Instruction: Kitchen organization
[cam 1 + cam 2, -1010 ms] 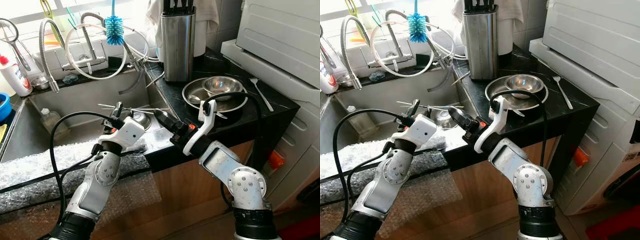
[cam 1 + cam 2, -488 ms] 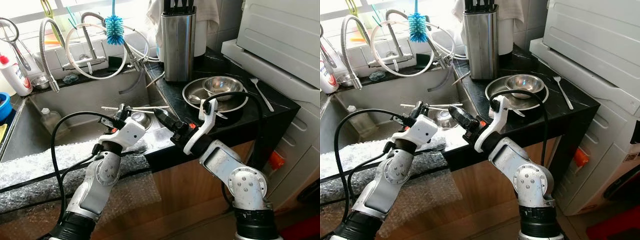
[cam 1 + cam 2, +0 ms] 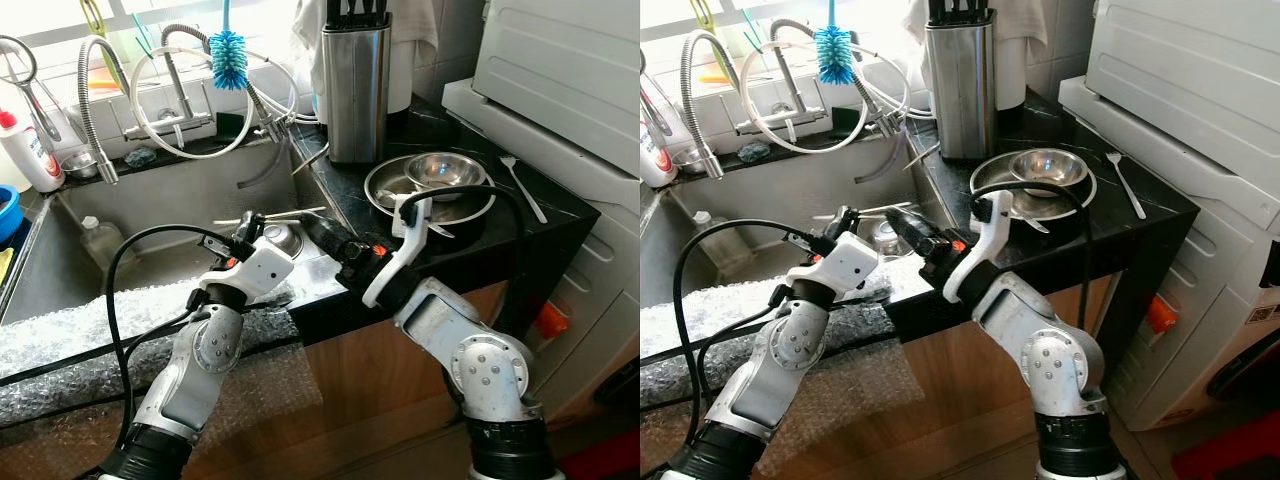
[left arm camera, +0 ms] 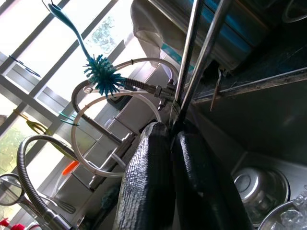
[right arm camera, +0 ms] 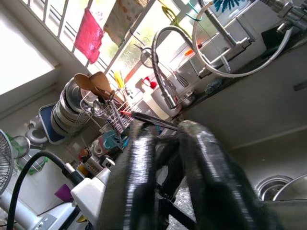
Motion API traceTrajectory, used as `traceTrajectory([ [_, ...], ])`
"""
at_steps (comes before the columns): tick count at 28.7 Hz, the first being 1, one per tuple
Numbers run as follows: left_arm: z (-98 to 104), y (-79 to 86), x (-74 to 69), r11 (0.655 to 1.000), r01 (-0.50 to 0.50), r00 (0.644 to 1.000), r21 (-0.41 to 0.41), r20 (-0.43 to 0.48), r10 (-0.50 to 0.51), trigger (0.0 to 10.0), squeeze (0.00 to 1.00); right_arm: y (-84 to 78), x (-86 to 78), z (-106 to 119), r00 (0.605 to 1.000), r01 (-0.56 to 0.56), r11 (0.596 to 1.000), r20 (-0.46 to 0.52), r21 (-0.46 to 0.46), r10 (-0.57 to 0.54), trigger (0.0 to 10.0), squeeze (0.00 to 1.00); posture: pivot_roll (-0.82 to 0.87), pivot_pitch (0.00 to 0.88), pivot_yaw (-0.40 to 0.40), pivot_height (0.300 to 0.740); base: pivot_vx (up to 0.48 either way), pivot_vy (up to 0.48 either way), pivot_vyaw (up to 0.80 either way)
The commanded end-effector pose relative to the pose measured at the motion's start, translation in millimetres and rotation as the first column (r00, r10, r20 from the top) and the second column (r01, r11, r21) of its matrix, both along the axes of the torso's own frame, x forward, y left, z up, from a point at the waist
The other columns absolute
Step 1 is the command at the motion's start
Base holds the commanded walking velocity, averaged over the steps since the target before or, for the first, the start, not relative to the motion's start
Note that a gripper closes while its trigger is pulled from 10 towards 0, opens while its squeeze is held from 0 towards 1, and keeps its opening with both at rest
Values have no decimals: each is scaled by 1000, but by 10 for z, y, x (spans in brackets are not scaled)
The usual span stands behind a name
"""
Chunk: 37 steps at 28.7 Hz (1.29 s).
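Bubble wrap [image 3: 70, 335] draped along front edge of sink [image 3: 150, 200]. Left end effector [image 3: 247, 226] just above that front edge, fingers [image 4: 148, 182] pressed together on pair of metal chopsticks [image 3: 285, 214]; chopsticks roughly level over sink, tips pointing toward black tabletop [image 3: 500, 200] beside sink. Right end effector [image 3: 318, 230] at sink's right rim, just beside left one, near chopstick tips; fingers [image 5: 201, 163] close together, gap not resolvable, cannot tell whether gripping anything. Round steel lid or pot [image 3: 283, 238] down in sink basin beneath both. Right of sink on tabletop: steel plate [image 3: 385, 185] with small bowl [image 3: 445, 170], fork [image 3: 522, 185] beyond. Behind sink: steel knife block [image 3: 355, 90], coiled tap hose [image 3: 195, 90], blue bottle brush [image 3: 228, 45] hanging.
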<state>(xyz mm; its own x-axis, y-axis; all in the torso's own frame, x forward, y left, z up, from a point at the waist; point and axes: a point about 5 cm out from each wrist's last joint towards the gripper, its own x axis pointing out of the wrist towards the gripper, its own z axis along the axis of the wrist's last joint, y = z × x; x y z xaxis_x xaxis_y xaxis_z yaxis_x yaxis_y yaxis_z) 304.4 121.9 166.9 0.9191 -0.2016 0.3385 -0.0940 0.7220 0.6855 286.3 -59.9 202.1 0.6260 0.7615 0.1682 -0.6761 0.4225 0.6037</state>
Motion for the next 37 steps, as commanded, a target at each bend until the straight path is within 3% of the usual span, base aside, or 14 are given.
traceTrajectory([
  [1, 71, 56, 30, 1000, -26, 999, -6, 33, 26, 0, 0, 13, -17, 21, 1000, -11, 1000, 11, -11, 11, 10000, 1000, -133, 0, 85, 740, 0, 0, 0],
  [7, 72, 70, 36, 999, -39, 999, -9, 34, 39, 0, 0, 16, -46, 40, 999, -16, 1000, 29, -13, 17, 10000, 1000, -134, 0, 84, 740, 0, 0, 0],
  [11, 54, 94, 44, 998, -53, 998, -24, 25, 54, 0, 0, -67, 35, 152, 995, 80, 997, 65, 1, -80, 10000, 1000, -135, 0, 85, 740, 0, 0, 0],
  [12, 49, 102, 46, 998, -56, 998, -25, 23, 56, 0, 0, -104, 66, 222, 989, 114, 993, 88, 20, -115, 10000, 361, -136, 0, 85, 740, 0, 0, 0],
  [13, 48, 103, 47, 998, -56, 998, -25, 23, 57, 0, 0, -110, 70, 236, 988, 118, 993, 93, 25, -120, 10000, 361, -136, 0, 85, 740, 0, 0, 0],
  [14, 43, 108, 47, 998, -59, 998, -31, 19, 60, 0, 0, -129, 82, 268, 984, 137, 990, 109, 26, -139, 10000, 0, -136, 0, 86, 740, 0, 0, 0],
  [22, 0, 188, 69, 980, -107, 994, -165, -27, 104, 0, 0, -242, 134, 398, 948, 261, 965, 183, 24, -261, 10000, 0, -137, 0, 88, 740, 0, 0, 0],
  [23, -6, 226, 76, 967, -126, 992, -221, -41, 120, 2157, 0, -277, 152, 387, 928, 314, 949, 221, -32, -300, 10000, 0, -139, 0, 90, 740, 0, 0, 0],
  [24, -23, 282, 82, 943, -150, 989, -297, -61, 137, 4784, 0, -304, 165, 318, 869, 422, 877, 377, -230, -319, 10000, 0, -144, 0, 93, 740, 0, 0, 0],
  [25, -23, 282, 82, 943, -150, 989, -297, -61, 137, 4784, 0, -304, 165, 318, 869, 422, 877, 377, -230, -319, 10000, 0, -144, 0, 93, 740, 0, 0, 0],
  [26, -36, 309, 82, 928, -158, 987, -336, -71, 142, 10000, 0, -296, 144, 261, 836, 462, 831, 464, -309, -292, 10000, 0, -144, 0, 94, 740, 0, 0, 0],
  [32, -46, 340, 82, 905, -172, 985, -389, -84, 151, 10000, 0, -319, 126, 214, 813, 501, 804, 491, -320, -312, 10000, 0, -142, 0, 95, 740, 0, 0, 0],
  [35, -28, 492, 110, 818, -196, 981, -541, -111, 161, 10000, 0, -440, 34, 110, 711, 636, 701, 596, -321, -372, 10000, 0, -145, 0, 99, 740, 0, 0, 0],
  [37, -24, 517, 124, 790, -188, 982, -583, -121, 144, 10000, 0, -451, -8, 51, 685, 661, 676, 631, -327, -365, 10000, 0, -145, 0, 101, 740, 0, 0, 0],
])
